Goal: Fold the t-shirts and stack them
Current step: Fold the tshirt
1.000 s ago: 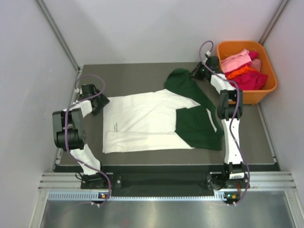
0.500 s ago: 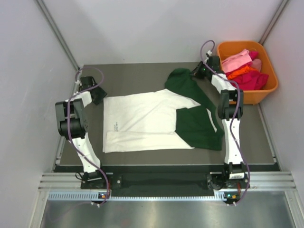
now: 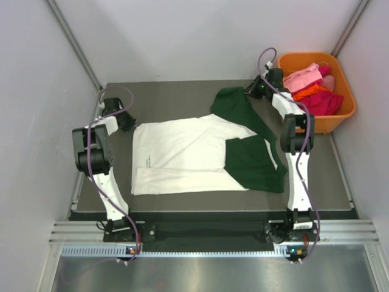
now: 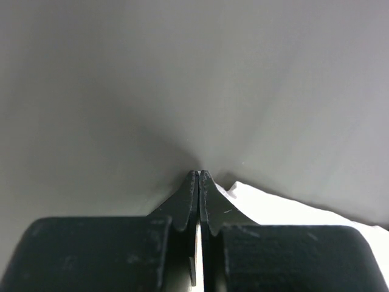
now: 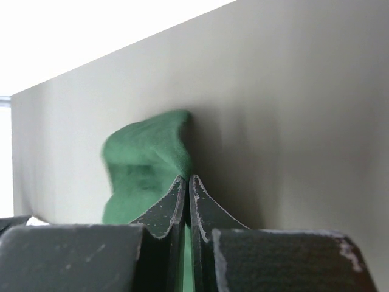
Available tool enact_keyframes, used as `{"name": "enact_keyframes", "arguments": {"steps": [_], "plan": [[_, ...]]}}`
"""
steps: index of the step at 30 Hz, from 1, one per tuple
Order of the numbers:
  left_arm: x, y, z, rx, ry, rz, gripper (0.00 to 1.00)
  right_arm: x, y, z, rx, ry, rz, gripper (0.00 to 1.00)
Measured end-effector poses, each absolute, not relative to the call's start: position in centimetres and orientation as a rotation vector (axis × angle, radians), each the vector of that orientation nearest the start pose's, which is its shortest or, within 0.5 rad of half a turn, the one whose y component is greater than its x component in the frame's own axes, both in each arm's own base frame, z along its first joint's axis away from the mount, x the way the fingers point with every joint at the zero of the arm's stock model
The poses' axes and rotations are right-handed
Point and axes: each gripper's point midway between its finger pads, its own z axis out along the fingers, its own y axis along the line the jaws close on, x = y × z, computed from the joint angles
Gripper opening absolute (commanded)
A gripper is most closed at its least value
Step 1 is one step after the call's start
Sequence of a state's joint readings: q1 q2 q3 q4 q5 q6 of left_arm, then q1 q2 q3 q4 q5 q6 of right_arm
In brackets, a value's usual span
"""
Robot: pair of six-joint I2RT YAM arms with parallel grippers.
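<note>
Right, the orange plastic basket [image 3: 333, 124] sits off the table's far right corner, just beside the right arm. It is filled with crumpled clothes: a pink cloth [image 3: 302, 78] on top, an orange cloth [image 3: 308, 92] under it and a magenta cloth [image 3: 323, 102] nearest the front. What lies deeper in the basket is hidden.

The cream-white t-shirt [image 3: 182, 155] is spread flat on the dark grey table [image 3: 170, 97], left of centre. The dark green t-shirt [image 3: 252, 161] overlaps its right end and runs up to the far edge. Which one is on top at the overlap is hard to tell. The black print [image 3: 146, 162] near the white shirt's left edge is too small to read.

The left pincer [image 3: 126, 121] is at the white shirt's far left corner. In the wrist view its tips [image 4: 199, 176] are pressed together on a sliver of white cloth [image 4: 267, 207].

The right pincer [image 3: 255, 91] is at the green shirt's far end, tips [image 5: 187, 177] clamped together on a bunched green fold [image 5: 146, 158]. Both wrist views otherwise show mostly blurred grey table.
</note>
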State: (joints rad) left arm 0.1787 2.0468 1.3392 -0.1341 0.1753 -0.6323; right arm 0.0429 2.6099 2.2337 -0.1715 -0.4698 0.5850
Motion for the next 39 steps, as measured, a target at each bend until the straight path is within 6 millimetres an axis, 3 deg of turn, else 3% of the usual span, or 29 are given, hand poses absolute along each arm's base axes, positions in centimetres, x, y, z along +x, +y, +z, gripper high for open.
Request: {"name": "enact_keyframes", "arguments": {"steps": [4, 9, 13, 16, 22, 29, 39], "plan": [[50.0, 3.8, 3.2, -0.886, 2.265, -0.397, 0.00, 64.8, 12.8, 9.3, 0.284, 2.148, 0.858, 0.00], [47.7, 4.1, 3.6, -0.891, 2.263, -0.348, 0.00, 62.9, 13.1, 13.7, 0.235, 2.111, 0.851, 0.00], [46.7, 4.3, 5.0, -0.867, 2.231, -0.324, 0.00, 61.4, 13.4, 17.2, 0.184, 2.072, 0.842, 0.00], [46.6, 4.4, 6.4, -0.846, 2.194, -0.320, 0.00, 60.5, 13.4, 18.5, 0.159, 2.058, 0.839, 0.00], [46.3, 4.6, 8.3, -0.811, 2.143, -0.311, 0.00, 58.5, 13.5, 18.2, 0.135, 2.084, 0.843, 0.00], [45.9, 4.1, 9.1, -0.774, 2.116, -0.338, 0.00, 55.8, 13.7, 17.0, 0.132, 2.136, 0.848, 0.00], [43.6, 3.3, 8.8, -0.752, 2.120, -0.364, 0.00, 50.2, 14.1, 19.5, 0.094, 2.128, 0.848, 0.00]]}}
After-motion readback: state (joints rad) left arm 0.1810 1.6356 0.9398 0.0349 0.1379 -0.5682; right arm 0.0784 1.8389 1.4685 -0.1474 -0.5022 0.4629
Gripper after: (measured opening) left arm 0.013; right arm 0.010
